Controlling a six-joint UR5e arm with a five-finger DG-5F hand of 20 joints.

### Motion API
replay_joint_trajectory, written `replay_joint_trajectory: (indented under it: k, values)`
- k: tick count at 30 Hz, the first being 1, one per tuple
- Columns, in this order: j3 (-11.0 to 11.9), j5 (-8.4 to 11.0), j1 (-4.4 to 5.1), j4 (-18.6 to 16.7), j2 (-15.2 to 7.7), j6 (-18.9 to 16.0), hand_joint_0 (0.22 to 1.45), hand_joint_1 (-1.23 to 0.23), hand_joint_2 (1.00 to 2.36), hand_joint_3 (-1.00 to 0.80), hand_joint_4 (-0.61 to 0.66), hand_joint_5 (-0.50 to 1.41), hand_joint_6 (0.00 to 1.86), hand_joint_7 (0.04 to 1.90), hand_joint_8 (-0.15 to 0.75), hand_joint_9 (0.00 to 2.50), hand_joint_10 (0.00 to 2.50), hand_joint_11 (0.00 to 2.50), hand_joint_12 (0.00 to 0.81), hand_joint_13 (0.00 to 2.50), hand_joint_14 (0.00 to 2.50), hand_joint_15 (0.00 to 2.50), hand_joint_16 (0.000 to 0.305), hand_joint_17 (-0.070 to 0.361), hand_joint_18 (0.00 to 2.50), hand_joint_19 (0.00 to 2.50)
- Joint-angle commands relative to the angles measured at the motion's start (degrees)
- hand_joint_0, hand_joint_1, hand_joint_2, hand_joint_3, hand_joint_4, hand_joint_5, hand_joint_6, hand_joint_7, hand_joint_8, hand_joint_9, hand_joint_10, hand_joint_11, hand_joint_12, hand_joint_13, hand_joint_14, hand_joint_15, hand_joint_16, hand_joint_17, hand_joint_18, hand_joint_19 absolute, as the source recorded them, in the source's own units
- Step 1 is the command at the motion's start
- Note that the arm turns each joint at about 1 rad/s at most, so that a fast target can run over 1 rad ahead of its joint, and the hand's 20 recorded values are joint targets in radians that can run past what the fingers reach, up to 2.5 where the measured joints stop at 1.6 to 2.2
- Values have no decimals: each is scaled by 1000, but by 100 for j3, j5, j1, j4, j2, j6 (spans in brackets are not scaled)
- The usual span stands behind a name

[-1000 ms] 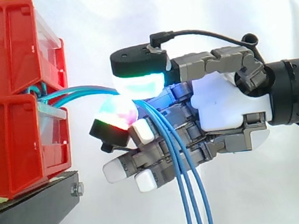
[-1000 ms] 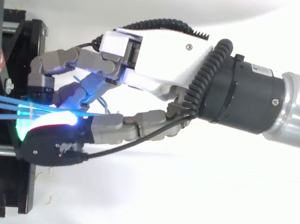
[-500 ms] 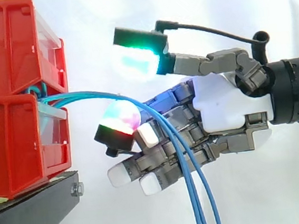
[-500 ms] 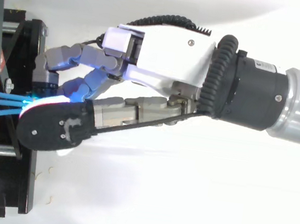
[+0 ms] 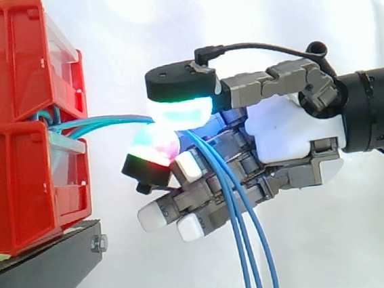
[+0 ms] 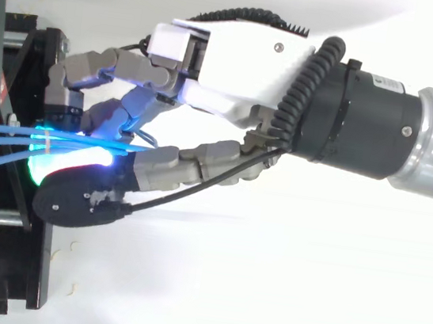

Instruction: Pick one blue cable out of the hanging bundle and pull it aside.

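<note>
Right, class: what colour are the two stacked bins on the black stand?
The bins are red, which shows best in the side view.

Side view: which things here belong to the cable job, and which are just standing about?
Job in hand:
- blue cables, running out from the bins and hanging down past the fingers
- hand, thumb and a finger pad pinching the cables

Just standing about:
- red bins, stacked
- black stand under them
- white curtain behind
</note>
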State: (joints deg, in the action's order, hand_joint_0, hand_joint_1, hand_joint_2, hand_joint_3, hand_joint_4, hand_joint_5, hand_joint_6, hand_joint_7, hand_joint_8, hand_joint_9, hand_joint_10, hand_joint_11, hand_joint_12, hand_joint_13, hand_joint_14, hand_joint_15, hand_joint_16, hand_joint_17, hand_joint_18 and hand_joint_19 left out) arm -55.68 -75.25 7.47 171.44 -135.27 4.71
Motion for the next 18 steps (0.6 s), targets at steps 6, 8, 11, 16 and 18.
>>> replay_joint_trajectory:
  k: [6, 8, 11, 16, 18]
  values:
    - [40, -43, -35, 83, 35, 110, 521, -476, 1000, -500, 316, -138, 892, 1505, 336, 825, 13, 629, 426, 571, 13, 377, 56, 127, 506, 509]
    - [40, -43, -35, 118, 62, 154, 577, -372, 1015, -272, 293, -128, 885, 1530, 323, 836, 16, 627, 412, 555, 13, 385, 54, 120, 446, 545]
    - [40, -43, -53, 241, 141, 224, 558, -417, 1010, -54, 277, -125, 885, 1444, 379, 862, 12, 613, 477, 600, 11, 372, 66, 149, 534, 499]
    - [40, -8, -62, 320, 202, 329, 582, -681, 1019, 190, 305, -157, 908, 1493, 398, 840, 12, 726, 495, 595, 11, 370, 70, 157, 574, 471]
    - [40, -8, -62, 320, 220, 338, 595, -721, 1083, 235, 261, -157, 915, 1518, 397, 876, 9, 830, 488, 595, 11, 370, 68, 153, 586, 464]
